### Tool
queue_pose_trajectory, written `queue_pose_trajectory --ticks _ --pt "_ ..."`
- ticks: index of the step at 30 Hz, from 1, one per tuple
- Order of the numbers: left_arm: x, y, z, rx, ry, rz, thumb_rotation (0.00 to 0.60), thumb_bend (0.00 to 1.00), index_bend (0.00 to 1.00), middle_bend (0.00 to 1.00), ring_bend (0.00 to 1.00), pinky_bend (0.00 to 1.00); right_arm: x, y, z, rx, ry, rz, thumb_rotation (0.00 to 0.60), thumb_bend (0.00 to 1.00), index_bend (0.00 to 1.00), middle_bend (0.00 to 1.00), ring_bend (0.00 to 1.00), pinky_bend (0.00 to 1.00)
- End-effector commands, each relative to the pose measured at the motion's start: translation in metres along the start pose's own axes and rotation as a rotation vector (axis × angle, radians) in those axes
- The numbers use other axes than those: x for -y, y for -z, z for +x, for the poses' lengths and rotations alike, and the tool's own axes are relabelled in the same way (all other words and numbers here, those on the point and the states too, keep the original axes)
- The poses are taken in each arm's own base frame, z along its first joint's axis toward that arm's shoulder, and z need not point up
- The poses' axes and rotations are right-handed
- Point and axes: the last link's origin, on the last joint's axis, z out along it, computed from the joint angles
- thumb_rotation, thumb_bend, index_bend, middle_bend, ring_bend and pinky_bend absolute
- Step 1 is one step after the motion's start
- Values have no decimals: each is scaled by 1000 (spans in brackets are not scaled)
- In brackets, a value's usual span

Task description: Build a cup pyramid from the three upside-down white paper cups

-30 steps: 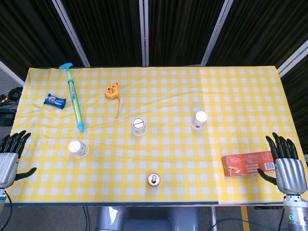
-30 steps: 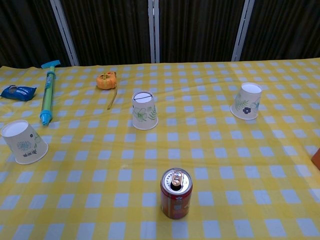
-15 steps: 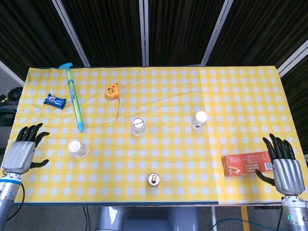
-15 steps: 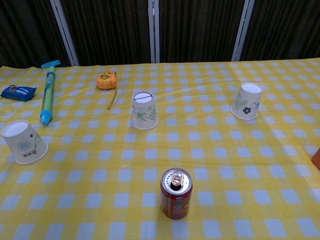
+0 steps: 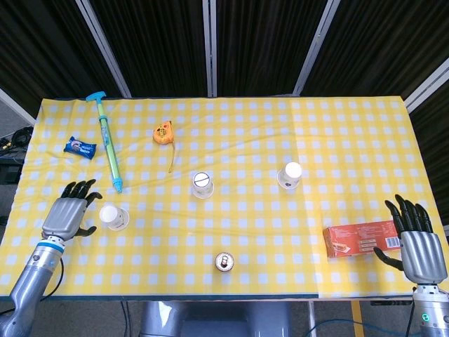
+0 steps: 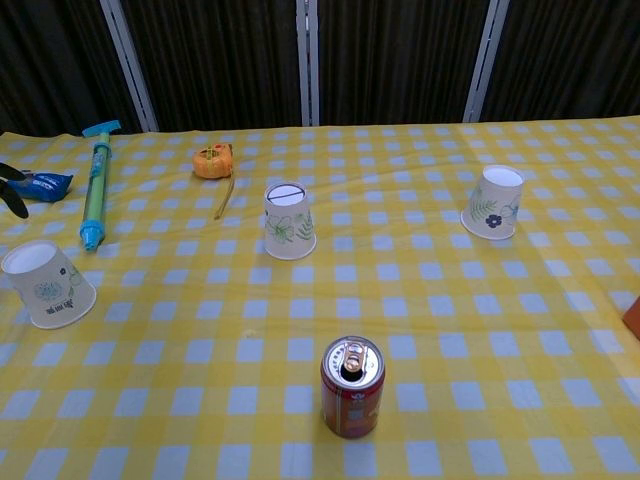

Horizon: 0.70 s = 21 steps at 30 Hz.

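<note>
Yellow checked cloth [image 5: 337,133] covers the table. Three upturned paper cups stand well apart: left cup [image 5: 113,217], middle cup [image 5: 202,184], right cup [image 5: 290,174]. Left hand [image 5: 68,216], fingers spread and holding nothing, is just beside the left cup, seemingly not touching. Right hand [image 5: 416,240], fingers apart and holding nothing, sits by a red box [image 5: 363,239].

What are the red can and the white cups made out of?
The red can looks like metal: its top is shiny silver with a pull tab. The three cups look like thin matte paper, white with printed leaf and flower pictures, though a plastic coating can't be ruled out.
</note>
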Motion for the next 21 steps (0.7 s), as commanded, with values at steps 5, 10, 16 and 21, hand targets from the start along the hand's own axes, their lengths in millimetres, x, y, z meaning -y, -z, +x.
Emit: queue_pose_trajectory --ticks 5,10,16,21 --pt "-11 -10 -12 43 6 -12 600 237 241 0 0 0 -1 0 1 -1 -6 -3 600 39 124 0 0 0" --pt "-16 -15 -18 59 17 -21 600 380 292 0 0 0 0 0 0 2 -5 -2 600 38 124 0 0 0" --pt "-21 -13 -16 41 33 -43 600 411 348 0 0 0 0 0 -1 7 -5 -3 600 38 124 0 0 0" --pt "-30 -7 0 -11 46 -84 600 411 350 0 0 0 0 0 -2 11 -9 -1 600 38 124 0 0 0"
